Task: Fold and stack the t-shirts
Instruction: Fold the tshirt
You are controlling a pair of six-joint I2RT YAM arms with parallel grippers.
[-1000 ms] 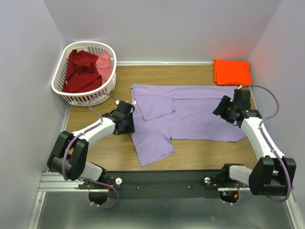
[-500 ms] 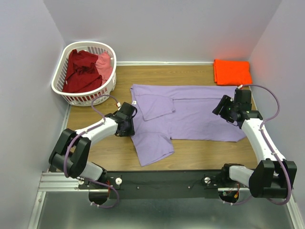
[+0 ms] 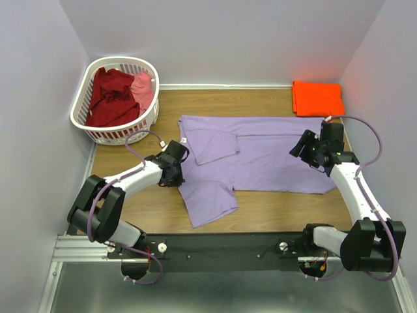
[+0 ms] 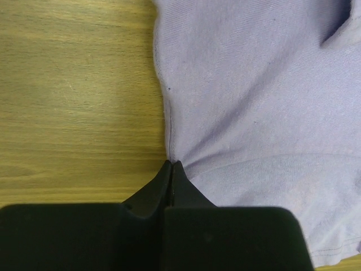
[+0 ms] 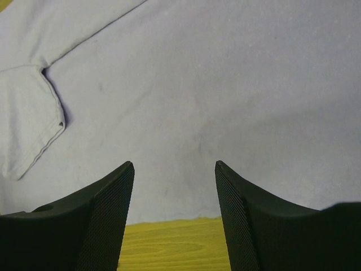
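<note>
Jaws, left: closed tip to tip at the left edge of the purple shirt (image 3: 273, 156). In the wrist view the cloth puckers toward the tips, so they are judged to be pinching the seam.
Jaws, right: wide apart with nothing between them, poised over the right part of the same shirt, close to its near edge.
Purple shirt: spread sideways across the middle of the bench (image 3: 273, 212). One sleeve (image 3: 212, 147) is already turned in over the body. A second flap (image 3: 208, 202) juts toward the near side.
Orange shirt (image 3: 317, 98): folded, in the far right corner, apart from the purple one.
Basket (image 3: 79, 104): far left, holding a red shirt (image 3: 111, 98) and a pink shirt (image 3: 143, 85), both unfolded.
Step in hand: judged early in folding the purple shirt, with one side gripped and the other not yet taken.
Next move: likely the right jaws must drop and close on the right edge. Both arms could then lift and carry the cloth over in one even fold.
Remaining: stacking on the orange shirt, then the two shirts in the basket.
</note>
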